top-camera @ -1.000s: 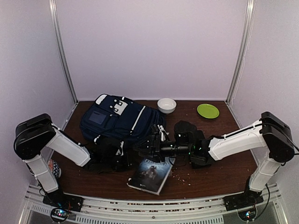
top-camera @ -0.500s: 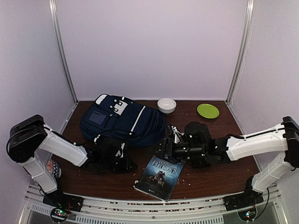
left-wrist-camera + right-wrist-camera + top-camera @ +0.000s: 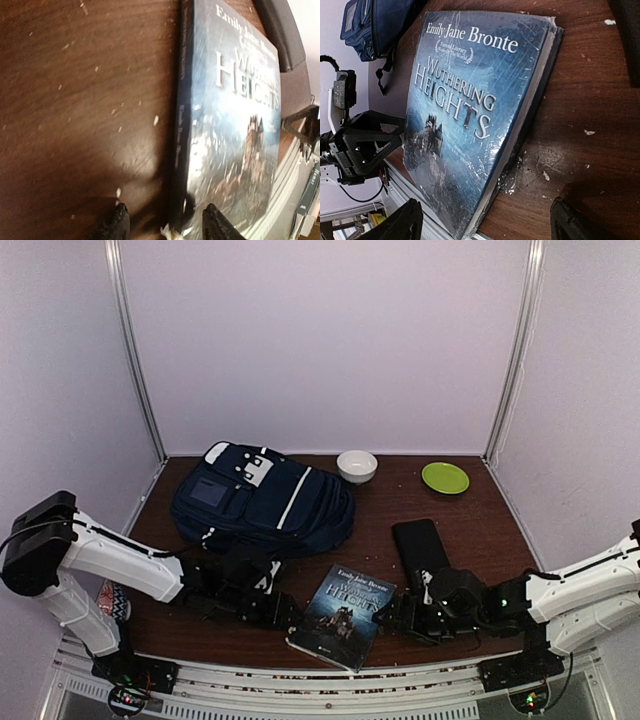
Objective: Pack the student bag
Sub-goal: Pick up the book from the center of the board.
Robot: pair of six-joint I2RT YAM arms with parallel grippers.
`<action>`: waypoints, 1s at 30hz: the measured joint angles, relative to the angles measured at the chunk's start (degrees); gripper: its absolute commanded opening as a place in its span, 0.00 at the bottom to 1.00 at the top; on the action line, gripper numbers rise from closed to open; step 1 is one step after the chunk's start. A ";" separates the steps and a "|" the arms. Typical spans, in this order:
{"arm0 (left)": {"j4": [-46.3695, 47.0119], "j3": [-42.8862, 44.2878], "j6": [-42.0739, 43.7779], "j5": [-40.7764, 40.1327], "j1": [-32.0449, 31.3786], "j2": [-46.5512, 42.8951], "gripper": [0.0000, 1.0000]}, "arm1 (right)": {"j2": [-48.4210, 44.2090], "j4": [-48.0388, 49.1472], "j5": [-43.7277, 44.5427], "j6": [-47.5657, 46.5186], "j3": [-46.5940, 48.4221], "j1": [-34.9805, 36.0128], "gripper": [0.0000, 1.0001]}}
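Grippers, two: left gripper [image 3: 278, 607] low over the table at the spine edge of the book, jaws standing wide with that edge between the fingers [image 3: 116, 226] and nothing clamped. The right gripper [image 3: 395, 616] is low at the book's opposite edge, jaws likewise wide, holding nothing. Support: dark brown wooden table [image 3: 480, 515], speckled with pale crumbs. Item 1, large navy-blue fabric student bag [image 3: 262, 498] with white stripe trim and a white buckle patch: lies flat at the back left of the table, front pockets upward, dark straps trailing toward the left arm, apart from both grippers. Whether its main compartment is unzipped cannot be told. Handling, as judged: soft, bulky and floppy, probably light while unfilled, and likely to sag or slide on the wood when pulled. It is best taken by a zip pull or the rim of the opening with one gripper while the other feeds items in, since pinched panel fabric would only bunch. Item 2, glossy blue plastic-covered paperback book [image 3: 342, 613], titled Wuthering Heights: flat and face-up near the front edge, between the grippers. Item 3, black flat rectangular slab [image 3: 420, 543], just right of the book; kind unclear. Item 4, round lime-green plate [image 3: 445, 477], back right. Item 5, small white bowl [image 3: 357, 465], just beside the bag's right end.
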 measured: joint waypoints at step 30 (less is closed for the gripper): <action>12.46 -2.08 -8.63 -6.64 -8.22 2.84 0.07 | 13.11 13.09 11.78 12.76 0.37 15.43 0.42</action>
